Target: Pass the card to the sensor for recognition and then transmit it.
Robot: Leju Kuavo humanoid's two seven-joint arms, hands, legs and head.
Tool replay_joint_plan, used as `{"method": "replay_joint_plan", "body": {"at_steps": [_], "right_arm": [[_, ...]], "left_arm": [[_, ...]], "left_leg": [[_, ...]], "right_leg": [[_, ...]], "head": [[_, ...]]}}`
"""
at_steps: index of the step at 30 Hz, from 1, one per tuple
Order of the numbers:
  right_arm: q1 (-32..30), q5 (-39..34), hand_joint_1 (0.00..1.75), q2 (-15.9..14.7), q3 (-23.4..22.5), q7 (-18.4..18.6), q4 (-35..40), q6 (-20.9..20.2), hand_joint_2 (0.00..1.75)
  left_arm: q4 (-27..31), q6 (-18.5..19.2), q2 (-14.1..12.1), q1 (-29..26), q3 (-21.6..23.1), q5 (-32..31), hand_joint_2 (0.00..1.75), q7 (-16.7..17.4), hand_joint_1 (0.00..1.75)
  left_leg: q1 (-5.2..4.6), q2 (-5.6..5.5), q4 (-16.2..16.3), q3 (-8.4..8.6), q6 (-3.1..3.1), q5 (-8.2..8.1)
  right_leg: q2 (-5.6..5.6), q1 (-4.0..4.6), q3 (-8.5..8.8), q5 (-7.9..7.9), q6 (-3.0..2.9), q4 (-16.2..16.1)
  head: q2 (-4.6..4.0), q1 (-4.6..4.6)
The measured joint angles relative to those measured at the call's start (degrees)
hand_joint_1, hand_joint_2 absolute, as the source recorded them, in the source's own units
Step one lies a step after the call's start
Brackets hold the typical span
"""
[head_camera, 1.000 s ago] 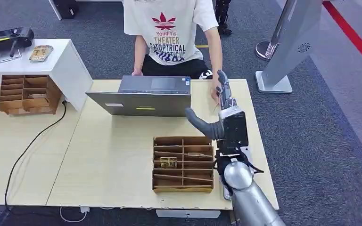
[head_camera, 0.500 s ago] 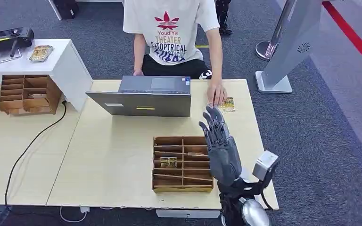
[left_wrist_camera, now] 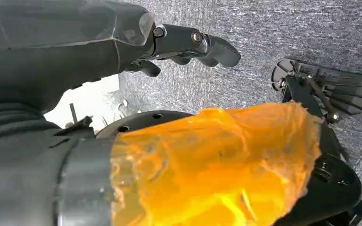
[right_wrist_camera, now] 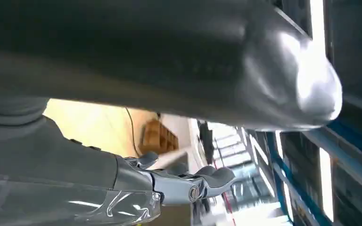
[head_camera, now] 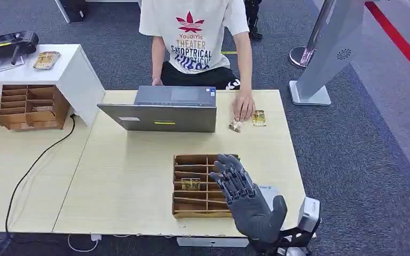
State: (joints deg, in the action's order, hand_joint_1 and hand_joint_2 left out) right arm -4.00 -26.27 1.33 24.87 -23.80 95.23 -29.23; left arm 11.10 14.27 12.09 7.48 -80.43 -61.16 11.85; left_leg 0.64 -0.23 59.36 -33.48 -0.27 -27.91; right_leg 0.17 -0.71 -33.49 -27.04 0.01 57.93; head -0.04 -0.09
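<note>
A small yellow card (head_camera: 258, 118) lies flat on the far right part of the wooden table (head_camera: 128, 176), just beside a person's hand (head_camera: 243, 110). My right hand (head_camera: 248, 202) hovers near the table's front edge, over the right end of the wooden organizer (head_camera: 205, 185). Its fingers are spread and it holds nothing; the right wrist view shows those fingers (right_wrist_camera: 202, 181) stretched out and bare. My left hand (left_wrist_camera: 188, 44) hangs above grey carpet with nothing in it. A black sensor device (head_camera: 8, 41) sits on the white stand (head_camera: 77, 69) at the far left.
An open laptop (head_camera: 160, 109) stands between the organizer and the seated person (head_camera: 195, 37). One card (head_camera: 190, 184) rests in the organizer, another (head_camera: 46, 60) by the sensor. A small crumpled bit (head_camera: 236, 126) lies near the person's hand. A second organizer (head_camera: 29, 106) stands left.
My right hand has drawn back from beside the person's hand to the table's front edge and sunk lower. The yellow card now lies on the table, uncovered by the person's hand.
</note>
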Motion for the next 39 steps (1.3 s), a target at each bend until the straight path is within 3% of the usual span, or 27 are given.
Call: {"method": "replay_joint_plan", "body": {"at_steps": [6,18,29,39], "right_arm": [[-0.89,-0.39,0.00,-1.29,0.42,-1.92,-3.49,-6.22,0.00],[-1.02,0.16,0.00,-2.38,1.01,-2.23,-6.36,-8.19,0.00],[-1.93,3.04,0.00,-4.31,2.32,-6.05,-6.90,-9.67,0.00],[-2.31,7.76,0.00,-5.66,2.82,-8.20,-6.23,-7.90,0.00]], "left_arm": [[0.00,0.13,-0.04,0.00,-0.11,-0.48,0.00,0.30,0.00],[0.00,0.13,-0.13,0.00,-0.11,-0.63,0.00,0.87,0.00],[0.00,0.50,-0.13,-0.01,-0.11,-0.92,0.00,1.01,0.00],[0.00,0.50,-0.13,-0.01,-0.13,-0.90,0.00,1.07,0.00]], "left_leg": [[0.00,0.00,0.00,0.00,0.00,0.00],[0.00,0.00,0.00,0.00,0.00,0.00],[0.00,0.00,0.00,0.00,0.00,0.00],[0.00,0.00,0.00,0.00,0.00,0.00]], "right_leg": [[0.00,0.00,0.00,0.00,0.00,0.00],[0.00,0.00,0.00,0.00,0.00,0.00],[0.00,0.00,0.00,0.00,0.00,0.00],[0.00,0.00,0.00,0.00,0.00,0.00]], "head": [[0.00,0.02],[0.00,0.02],[0.00,0.00],[0.00,0.00]]}}
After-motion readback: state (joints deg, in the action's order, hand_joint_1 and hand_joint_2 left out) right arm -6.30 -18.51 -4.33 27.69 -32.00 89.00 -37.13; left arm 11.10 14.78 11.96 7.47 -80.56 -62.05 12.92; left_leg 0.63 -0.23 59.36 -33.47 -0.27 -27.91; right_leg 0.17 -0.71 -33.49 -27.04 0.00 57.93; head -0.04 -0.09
